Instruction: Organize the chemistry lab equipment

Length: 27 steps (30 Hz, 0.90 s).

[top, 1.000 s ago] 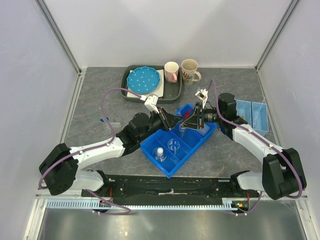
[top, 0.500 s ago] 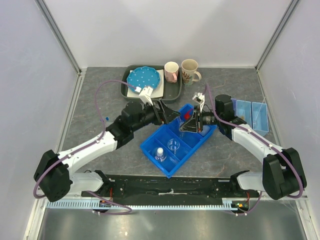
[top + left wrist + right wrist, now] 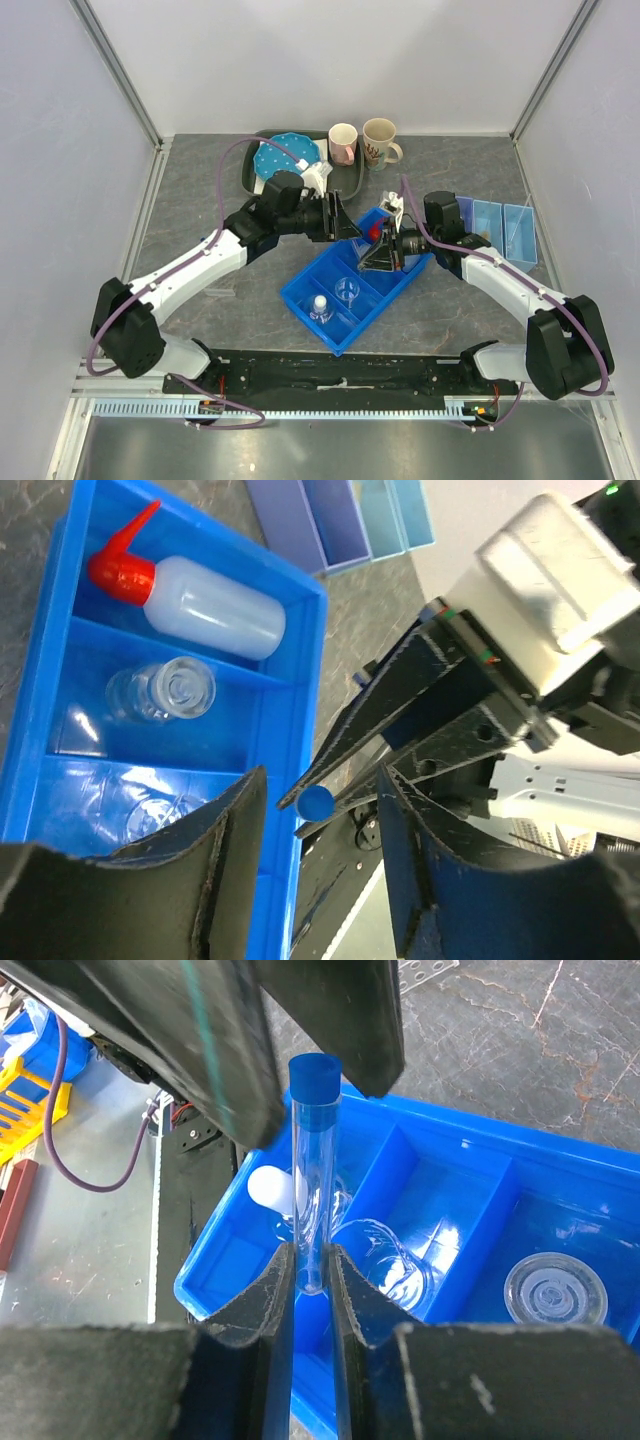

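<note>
Above the blue plastic tray point(image 3: 300, 305), near the middle of the grey stone-patterned table point(image 3: 190, 220), a thin clear tube point(image 3: 312, 1160) with a round blue cap point(image 3: 314, 1072) is clamped at its lower part by the right gripper point(image 3: 311, 1260). Its flat black pads are pressed on both sides of the tube. The cap is placed between the dark fingers point(image 3: 210, 1040) of the left gripper point(image 3: 340, 222), which are spread apart and grasp nothing. Whether they touch the cap cannot be told.

In the left wrist view, a white squeeze bottle point(image 3: 210, 605) of matte plastic with a red bent nozzle is seen lying in the end compartment of the tray. A small glass jar stands in the next compartment. From the top view only the red top and part of the whitish body of the bottle are visible beside the grippers.

By the right wrist view, a clear glass beaker point(image 3: 385, 1255) and a small bottle with a white cap point(image 3: 270, 1188) are shown in the compartments under the tube.

Only in the top view, a dark tray point(image 3: 352, 178) with a blue dotted plate point(image 3: 285, 155) and two mugs point(image 3: 362, 142) are seen at the far edge. Pale blue bins point(image 3: 500, 225) are placed to the right of the blue tray.
</note>
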Motion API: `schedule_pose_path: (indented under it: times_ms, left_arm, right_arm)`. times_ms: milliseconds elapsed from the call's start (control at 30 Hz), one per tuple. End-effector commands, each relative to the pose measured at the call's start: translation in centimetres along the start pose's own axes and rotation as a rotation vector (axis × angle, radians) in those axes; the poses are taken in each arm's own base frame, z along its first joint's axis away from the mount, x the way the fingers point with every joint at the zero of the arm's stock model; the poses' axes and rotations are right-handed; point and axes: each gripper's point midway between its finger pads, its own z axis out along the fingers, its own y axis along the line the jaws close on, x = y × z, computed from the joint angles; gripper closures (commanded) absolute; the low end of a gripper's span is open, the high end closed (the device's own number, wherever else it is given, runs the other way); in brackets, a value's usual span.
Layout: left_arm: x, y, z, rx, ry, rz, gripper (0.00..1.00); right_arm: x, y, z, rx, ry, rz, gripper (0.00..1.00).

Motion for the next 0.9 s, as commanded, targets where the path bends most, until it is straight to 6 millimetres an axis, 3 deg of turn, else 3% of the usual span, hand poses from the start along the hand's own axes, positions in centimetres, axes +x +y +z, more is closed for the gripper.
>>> schedule_pose_path:
  times_ms: [0,233,333,467,533,600,633,667,700,733,767,833,867]
  left_arm:
    - [0.8,-0.6,-0.1,0.011,0.09,0.046,0.47]
    - [1.4,-0.9,0.5,0.025,0.133,0.044,0.58]
    - [1.6,-0.9,0.6,0.029,0.141,0.04,0.69]
    - [2.1,-0.8,0.5,0.033,0.156,0.032,0.94]
    - [2.1,-0.7,0.2,0.027,0.147,0.033,0.96]
    - [2.3,-0.4,-0.4,0.012,0.134,0.035,0.97]
    - [2.1,0.0,-0.8,-0.01,0.114,0.038,0.98]
    - [2.5,0.9,-1.1,-0.033,0.112,0.032,0.98]
    - [2.2,0.7,-2.2,-0.036,0.082,0.04,0.98]
    - [1.6,1.8,-2.9,-0.077,0.045,0.032,0.98]
    - [2.1,3.1,-3.5,-0.114,0.039,0.021,0.98]
    - [0.7,4.2,-6.2,-0.162,-0.062,0.022,0.98]
    - [1.2,5.7,-7.1,-0.2,-0.079,0.007,0.98]
  right_arm:
    - [-1.7,0.4,0.1,-0.021,-0.015,-0.089,0.8]
    - [-1.4,0.3,0.1,-0.022,-0.006,-0.091,0.8]
    - [-1.3,0.3,0.1,-0.023,-0.001,-0.092,0.8]
    - [-1.2,0.2,0.1,-0.023,0.004,-0.098,0.8]
    - [-1.2,0.2,0.1,-0.02,0.008,-0.102,0.77]
    - [-1.0,0.2,0.0,-0.016,0.017,-0.118,0.61]
    - [-1.1,0.2,-0.1,-0.015,0.019,-0.131,0.47]
    - [-1.2,0.2,-0.2,-0.012,0.02,-0.168,0.23]
    - [-1.1,0.3,-0.3,-0.012,0.026,-0.171,0.14]
    - [-1.1,0.4,-0.4,-0.013,0.028,-0.191,0.05]
    - [-1.3,0.4,-0.7,-0.001,0.027,-0.224,0.02]
    - [-1.3,0.5,-0.8,0.012,0.033,-0.236,0.02]
    - [-1.5,0.4,-1.0,0.026,0.031,-0.25,0.02]
